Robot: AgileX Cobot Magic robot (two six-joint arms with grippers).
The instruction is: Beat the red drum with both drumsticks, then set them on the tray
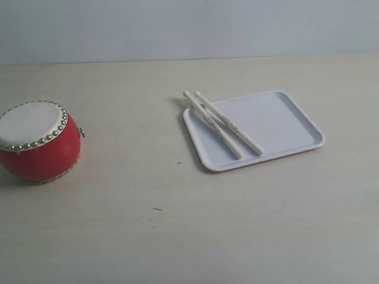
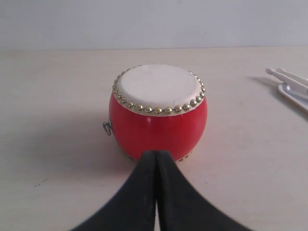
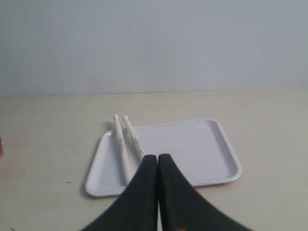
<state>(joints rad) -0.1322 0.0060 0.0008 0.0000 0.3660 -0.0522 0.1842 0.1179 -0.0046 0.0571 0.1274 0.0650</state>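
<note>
The red drum (image 1: 37, 141) stands upright at the left of the table, its off-white skin ringed with brass studs. Both drumsticks (image 1: 222, 124) lie side by side across the left part of the white tray (image 1: 284, 121), their tips poking over its far rim. Neither arm shows in the exterior view. In the left wrist view the left gripper (image 2: 156, 156) is shut and empty, just in front of the red drum (image 2: 158, 113). In the right wrist view the right gripper (image 3: 158, 159) is shut and empty, above the near side of the tray (image 3: 192, 144), next to the drumsticks (image 3: 126, 142).
The pale tabletop (image 1: 177, 236) runs back to a light wall (image 1: 189, 26). At the edge of the left wrist view the tray's corner (image 2: 296, 96) and the stick tips (image 2: 284, 77) show.
</note>
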